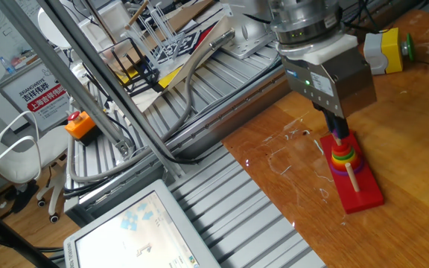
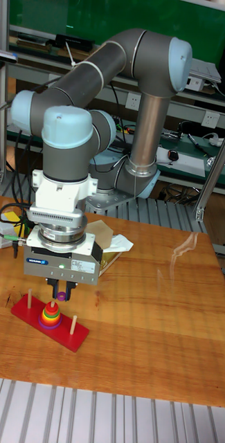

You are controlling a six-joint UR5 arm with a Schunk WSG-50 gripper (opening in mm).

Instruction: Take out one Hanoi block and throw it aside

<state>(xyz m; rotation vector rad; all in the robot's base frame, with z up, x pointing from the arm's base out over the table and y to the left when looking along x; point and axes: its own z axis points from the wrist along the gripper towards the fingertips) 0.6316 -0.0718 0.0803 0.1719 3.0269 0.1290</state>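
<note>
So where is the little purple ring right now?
In the tall fixed view, the purple ring is pinched in the gripper, just above the ring stack on the red base.

The gripper (image 2: 60,292) points straight down and its fingers are closed on the Hanoi block (image 2: 61,295), a small purple ring. Just below and a little left of it the stack of rings (image 2: 50,315) sits on the middle peg of the red peg base (image 2: 72,336).
</note>
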